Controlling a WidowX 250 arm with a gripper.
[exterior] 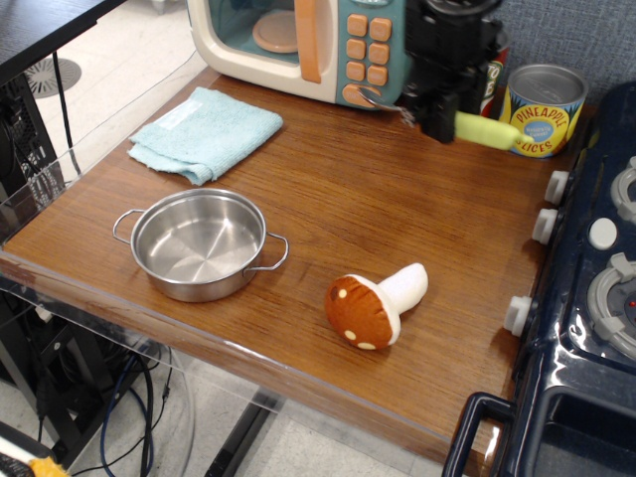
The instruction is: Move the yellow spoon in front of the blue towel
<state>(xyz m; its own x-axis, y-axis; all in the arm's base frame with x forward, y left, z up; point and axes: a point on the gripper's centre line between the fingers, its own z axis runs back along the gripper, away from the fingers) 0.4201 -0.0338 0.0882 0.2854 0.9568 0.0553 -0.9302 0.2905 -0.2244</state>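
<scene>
The tool (434, 111) hides the yellow spoon's (487, 129) middle.

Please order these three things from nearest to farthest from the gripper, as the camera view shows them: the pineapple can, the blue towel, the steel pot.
From the gripper, which is holding the yellow spoon:
1. Pineapple can, close on its image-right, at the back of the table.
2. Blue towel, far to the image-left, near the back-left corner.
3. Steel pot, at the front left.
</scene>
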